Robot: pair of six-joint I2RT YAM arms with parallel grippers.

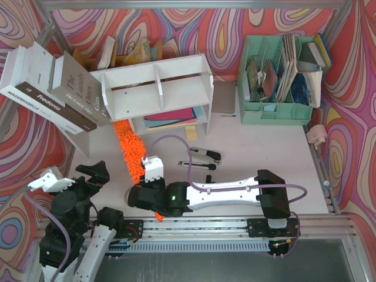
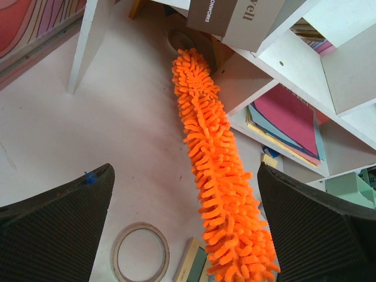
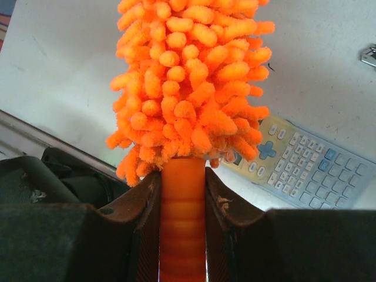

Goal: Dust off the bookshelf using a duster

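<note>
So the white bookshelf (image 1: 155, 88) is sitting toward the back of the table (image 1: 258, 158). Its lower tier is holding a stack of folders (image 1: 170, 114), with a dark pink one on top and blue and yellow sheets peeking out underneath. Right of it, a mint-green organizer (image 1: 276, 108) is bulging with booklets and papers jammed upright in its slots. A few big books (image 1: 56, 88) are leaning at the shelf's left end.

The orange duster (image 1: 130, 150) is stretching at a slant in front of the shelf's left end. Its fluffy tip is sitting right at the lower left corner, though I honestly can't tell if it's touching.

The right arm is reaching low along the near edge, over toward the left. The right gripper (image 3: 183, 176) is clamping tight on the duster's orange handle, just below the fluff. The left arm is sitting folded up at the near left corner. The left gripper (image 2: 185, 169) is gaping wide with nothing in it, pointing at the duster's head.

On the white tabletop, a stapler (image 1: 204, 154) is lying out front of the shelf. A tape ring (image 2: 140, 254) and a calculator (image 3: 294, 170) are lying just beside the duster. The walls (image 1: 235, 23) are all swirling in red, pink and orange.
</note>
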